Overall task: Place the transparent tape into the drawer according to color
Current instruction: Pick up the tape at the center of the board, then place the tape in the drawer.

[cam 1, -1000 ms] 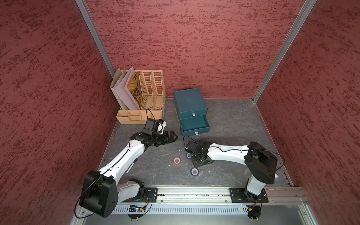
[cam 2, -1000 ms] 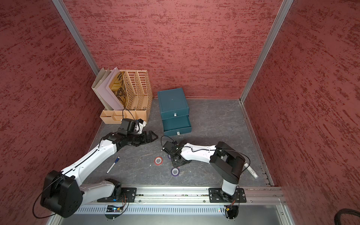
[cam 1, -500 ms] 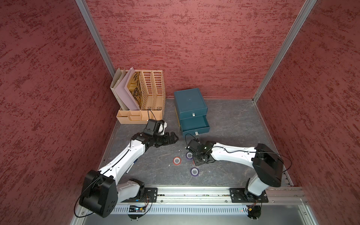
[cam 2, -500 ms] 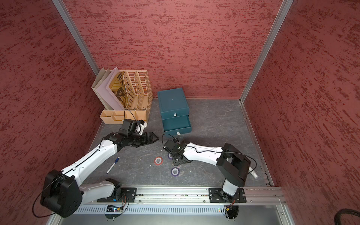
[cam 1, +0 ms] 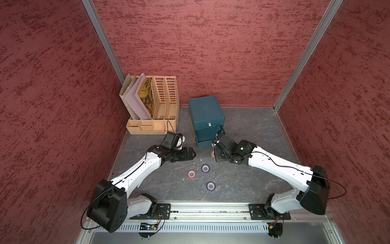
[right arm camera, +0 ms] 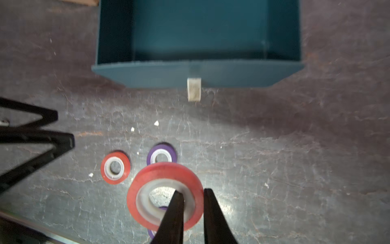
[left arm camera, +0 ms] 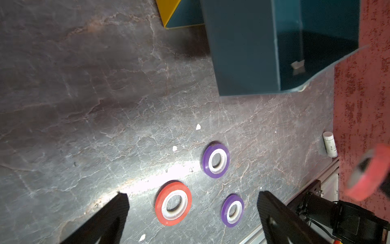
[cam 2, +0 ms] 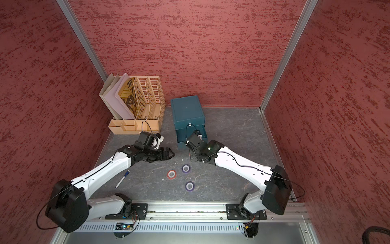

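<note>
Tape roll (right arm camera: 160, 169), red, pinched at rim by right end effector (right arm camera: 193, 192).

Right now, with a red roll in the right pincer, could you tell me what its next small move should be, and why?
Probably carry the red tape roll forward over the open drawer. The right pincer grips its ring, one finger through the core, clear of the table, and the drawer ahead shows nothing inside.

Left tool (cam 1: 192, 154): spread wide, my arm reaching forward low.
Right tool (right arm camera: 193, 193): I see it pinching red roll (right arm camera: 166, 171).
</note>
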You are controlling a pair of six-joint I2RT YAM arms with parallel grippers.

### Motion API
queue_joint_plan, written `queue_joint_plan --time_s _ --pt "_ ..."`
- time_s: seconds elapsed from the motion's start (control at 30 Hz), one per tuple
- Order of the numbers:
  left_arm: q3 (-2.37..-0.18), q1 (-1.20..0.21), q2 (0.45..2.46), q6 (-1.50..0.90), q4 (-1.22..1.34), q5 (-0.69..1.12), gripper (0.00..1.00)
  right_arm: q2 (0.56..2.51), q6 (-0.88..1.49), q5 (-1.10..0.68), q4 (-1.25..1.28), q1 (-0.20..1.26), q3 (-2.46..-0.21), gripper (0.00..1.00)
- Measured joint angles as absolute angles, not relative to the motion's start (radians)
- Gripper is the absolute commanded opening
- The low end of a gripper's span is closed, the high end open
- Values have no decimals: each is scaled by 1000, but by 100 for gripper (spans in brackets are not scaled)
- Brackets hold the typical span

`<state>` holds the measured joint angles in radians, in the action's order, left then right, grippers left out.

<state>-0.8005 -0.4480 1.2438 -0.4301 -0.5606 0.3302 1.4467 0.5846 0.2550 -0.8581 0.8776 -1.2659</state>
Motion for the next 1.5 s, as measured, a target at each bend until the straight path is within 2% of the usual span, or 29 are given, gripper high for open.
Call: queue_joint_plan --time_s 0.33,0.7,0.83,0.93,1.07,1.3,1.37,1.5 --pt "-764 -506 1243 -436 -560 286 100 1526 482 288 -767 729 -1359 0" --pt "-730 -536 1237 -456 -561 263 100 1654 435 290 -661 648 -1404 1" --pt "-722 -550 1237 -459 -563 255 100 1683 429 287 -635 638 -1419 28" --pt "-721 -556 1237 -460 -573 249 100 1694 425 282 -629 638 -1419 38" --pt "-722 -560 1247 -459 -601 241 99 1697 418 279 -626 638 -1424 42" --pt "-745 -595 1312 -456 -688 228 90 1687 418 271 -625 638 -1439 48" --pt "-752 -602 1326 -455 -708 226 88 1674 418 262 -630 638 -1439 53" --pt "-770 -611 1353 -452 -751 216 84 1616 422 222 -640 637 -1431 73"
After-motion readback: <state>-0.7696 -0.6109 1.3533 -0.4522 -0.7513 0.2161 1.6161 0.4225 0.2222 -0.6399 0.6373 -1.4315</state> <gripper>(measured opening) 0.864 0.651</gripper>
